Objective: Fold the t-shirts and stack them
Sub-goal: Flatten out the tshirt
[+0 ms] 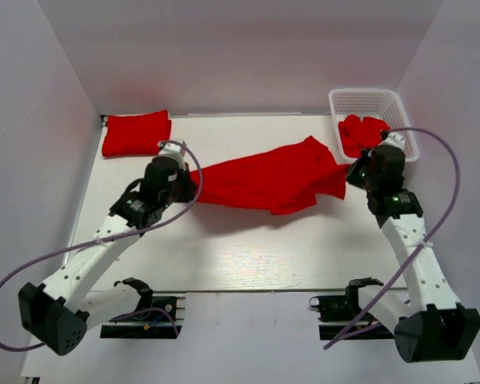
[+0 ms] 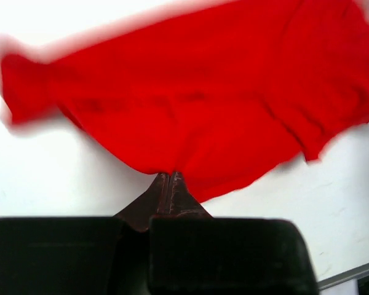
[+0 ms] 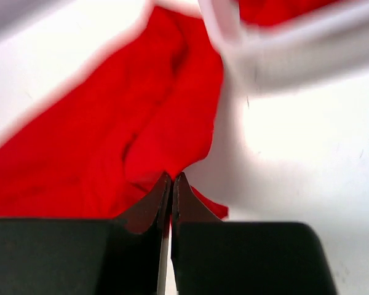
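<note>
Top external view: a white table [image 1: 248, 256] is boxed in by plain white walls [image 1: 224, 48]. One red t-shirt [image 1: 264, 180] spans its middle, with the left gripper [image 1: 195, 184] and right gripper [image 1: 350, 174] each pinched tight on an end. A folded t-shirt [image 1: 136, 134] sits at the far left corner. The basket [image 1: 360, 100] at the far right holds crumpled t-shirts [image 1: 360, 132].

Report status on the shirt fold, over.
Left gripper and right gripper both shut on the red t-shirt, stretched between them. Folded t-shirt far left. White basket, more red cloth inside, close by right gripper.
</note>
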{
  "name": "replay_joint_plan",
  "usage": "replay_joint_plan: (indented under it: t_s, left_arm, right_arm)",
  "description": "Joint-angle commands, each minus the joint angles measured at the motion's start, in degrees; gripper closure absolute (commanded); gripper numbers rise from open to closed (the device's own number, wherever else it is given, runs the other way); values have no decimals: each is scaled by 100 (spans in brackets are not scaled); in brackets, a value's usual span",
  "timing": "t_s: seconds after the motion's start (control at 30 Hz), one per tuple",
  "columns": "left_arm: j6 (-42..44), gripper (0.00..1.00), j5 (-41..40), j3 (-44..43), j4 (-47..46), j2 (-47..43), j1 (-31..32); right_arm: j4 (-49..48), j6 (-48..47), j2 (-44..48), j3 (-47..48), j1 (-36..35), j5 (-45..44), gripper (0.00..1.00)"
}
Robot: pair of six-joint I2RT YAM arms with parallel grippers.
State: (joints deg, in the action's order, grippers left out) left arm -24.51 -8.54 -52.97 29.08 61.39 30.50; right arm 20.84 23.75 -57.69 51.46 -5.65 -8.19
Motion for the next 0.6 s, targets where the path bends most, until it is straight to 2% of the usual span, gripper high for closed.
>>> replay_joint_plan:
  t_s: [0.0, 0.3, 0.4, 0.43, 0.57]
  left_arm:
    - [280, 100, -244, -608, -122, -399, 26]
    - [315, 100, -2151, -1751, 300, -733, -97]
    - [368, 100, -2845, -2208, 554, -374, -97]
    - [368, 100, -3064, -2305, 624, -234, -97]
    - [368, 100, -3066, -2709, 879, 487, -149]
  right_arm:
    - [-36, -125, 214, 758, 3, -446, 100]
    - [-106, -730, 224, 2323, 20, -1695, 100]
    - [147, -863, -189, 2788, 29, -2098, 100]
    - [418, -924, -677, 3086, 11, -2169, 100]
    - [1342, -1065, -1751, 4218, 46, -2020, 100]
